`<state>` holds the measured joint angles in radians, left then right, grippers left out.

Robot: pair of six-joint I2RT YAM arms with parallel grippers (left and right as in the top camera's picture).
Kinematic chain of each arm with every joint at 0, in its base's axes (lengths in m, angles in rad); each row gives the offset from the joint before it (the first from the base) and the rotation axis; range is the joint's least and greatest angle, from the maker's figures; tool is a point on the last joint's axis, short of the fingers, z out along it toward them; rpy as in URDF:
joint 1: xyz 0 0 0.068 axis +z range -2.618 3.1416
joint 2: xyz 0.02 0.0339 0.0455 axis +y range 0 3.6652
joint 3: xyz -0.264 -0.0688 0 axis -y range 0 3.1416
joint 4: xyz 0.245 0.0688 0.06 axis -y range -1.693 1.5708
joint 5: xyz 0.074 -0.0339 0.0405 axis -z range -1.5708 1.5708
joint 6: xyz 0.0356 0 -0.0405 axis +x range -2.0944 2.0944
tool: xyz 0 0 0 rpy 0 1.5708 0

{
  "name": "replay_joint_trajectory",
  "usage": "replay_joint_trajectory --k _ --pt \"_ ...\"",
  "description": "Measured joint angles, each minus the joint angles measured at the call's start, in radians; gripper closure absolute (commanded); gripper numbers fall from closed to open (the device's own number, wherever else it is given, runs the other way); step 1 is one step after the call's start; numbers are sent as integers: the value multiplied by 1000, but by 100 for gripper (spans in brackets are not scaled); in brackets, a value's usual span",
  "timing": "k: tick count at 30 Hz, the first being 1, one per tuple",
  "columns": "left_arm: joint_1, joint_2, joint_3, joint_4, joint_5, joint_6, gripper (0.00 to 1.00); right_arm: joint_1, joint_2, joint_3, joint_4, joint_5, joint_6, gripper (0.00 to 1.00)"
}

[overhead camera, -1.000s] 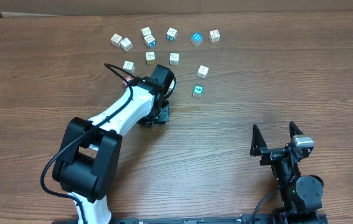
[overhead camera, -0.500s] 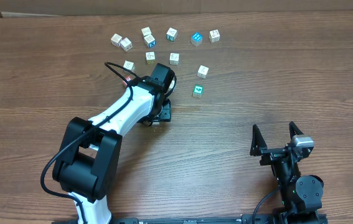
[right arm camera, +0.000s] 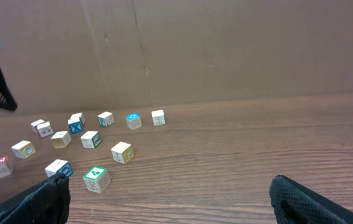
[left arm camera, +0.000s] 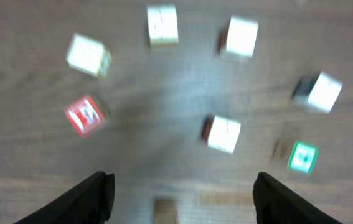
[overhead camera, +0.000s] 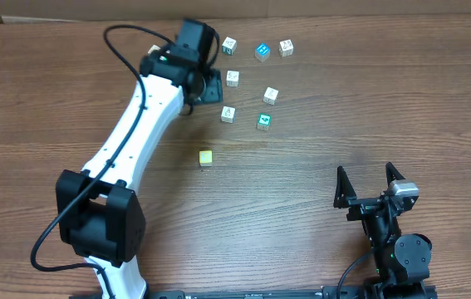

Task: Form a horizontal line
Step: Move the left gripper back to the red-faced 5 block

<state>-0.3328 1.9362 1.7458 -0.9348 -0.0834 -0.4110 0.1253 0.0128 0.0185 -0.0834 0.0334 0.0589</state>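
Small wooden blocks [overhead camera: 232,78] with printed faces (red, green, blue) lie scattered at the table's [overhead camera: 343,100] far side, and one yellow block [overhead camera: 207,158] sits apart, nearer. The left gripper [left arm camera: 182,196] hovers over the cluster, jaws wide and empty. The right gripper [overhead camera: 366,178] is also spread open, well apart.

Dark brown wood-grain table [overhead camera: 343,108]: matt, streaked grain, faint sheen.
Small pale wooden cubes [overhead camera: 232,78]: smooth, printed light faces.
Green-faced cube [overhead camera: 263,121]: painted top, even coat.
White left arm shell [overhead camera: 135,124]: smooth, glossy plastic.
Right gripper [overhead camera: 365,169], fingers [overhead camera: 340,187]: matt black plastic.
Brown cardboard backdrop [right arm camera: 226,50]: flat, dull.
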Motion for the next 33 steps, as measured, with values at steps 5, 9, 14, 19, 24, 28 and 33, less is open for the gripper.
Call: replay_joint_trajectory --k 5,9,14,19,24,28,33 --pt "49 0 4 72 -4 0 22 0 0 0 0 1 0 0" --pt "85 4 4 99 -26 1 21 0 0 0 0 0 0 0" --pt "109 51 4 105 -39 1 21 0 0 0 0 0 0 0" --pt "124 151 4 102 -41 4 21 0 0 0 0 0 -1 0" --pt "141 244 4 93 -41 4 21 0 0 0 0 0 0 0" --pt "158 297 4 85 -41 4 21 0 0 0 0 0 0 0" --pt "179 332 4 75 -37 10 32 0 0 0 0 0 0 0"
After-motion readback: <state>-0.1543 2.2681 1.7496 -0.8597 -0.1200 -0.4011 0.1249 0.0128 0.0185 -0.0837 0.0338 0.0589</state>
